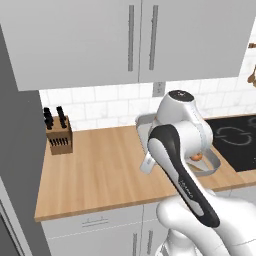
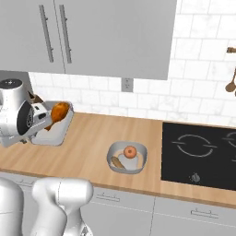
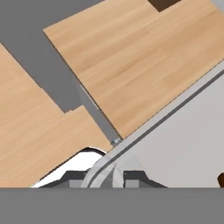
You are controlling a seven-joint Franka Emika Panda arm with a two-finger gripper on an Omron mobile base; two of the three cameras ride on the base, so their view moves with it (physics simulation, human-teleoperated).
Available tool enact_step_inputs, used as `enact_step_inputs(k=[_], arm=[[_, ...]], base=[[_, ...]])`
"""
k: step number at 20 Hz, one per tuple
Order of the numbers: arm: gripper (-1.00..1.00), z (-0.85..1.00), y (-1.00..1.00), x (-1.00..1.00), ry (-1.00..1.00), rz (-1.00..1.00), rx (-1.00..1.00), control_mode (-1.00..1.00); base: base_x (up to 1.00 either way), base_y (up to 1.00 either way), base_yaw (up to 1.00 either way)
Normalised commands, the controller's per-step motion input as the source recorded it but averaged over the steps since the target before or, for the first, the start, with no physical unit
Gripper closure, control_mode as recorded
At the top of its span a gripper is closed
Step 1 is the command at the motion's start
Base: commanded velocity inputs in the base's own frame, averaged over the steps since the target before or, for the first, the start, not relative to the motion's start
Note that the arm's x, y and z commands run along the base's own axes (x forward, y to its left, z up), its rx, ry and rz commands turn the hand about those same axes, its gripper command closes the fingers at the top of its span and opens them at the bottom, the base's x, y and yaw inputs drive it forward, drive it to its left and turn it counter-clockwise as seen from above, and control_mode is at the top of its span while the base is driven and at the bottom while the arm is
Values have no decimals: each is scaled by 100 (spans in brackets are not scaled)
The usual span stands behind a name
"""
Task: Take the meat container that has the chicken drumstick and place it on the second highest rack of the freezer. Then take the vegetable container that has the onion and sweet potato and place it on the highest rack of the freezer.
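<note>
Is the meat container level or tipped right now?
Tipped. In the right base view the meat container hangs tilted off the counter, its chicken drumstick at the raised end.

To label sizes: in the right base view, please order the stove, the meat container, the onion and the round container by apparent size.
1. stove
2. meat container, partly hidden by the arm
3. round container
4. onion

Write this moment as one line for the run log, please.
gripper: shut on meat container rim | drumstick: inside, container tilted | veg container: on counter, apart from gripper
</note>
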Motion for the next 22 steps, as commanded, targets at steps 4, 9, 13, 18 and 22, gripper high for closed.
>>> enact_step_inputs(k=[4,9,13,18,22], arm=[[100,-2,0,-32,-1,0,0,100],[100,0,0,0,0,0,0,100],[100,0,0,0,0,0,0,100],[100,0,0,0,0,0,0,100],[100,0,0,0,0,0,0,100]], base=[[-25,0,2],[-96,29,26],[-80,59,48],[-57,55,53],[-29,64,55]])
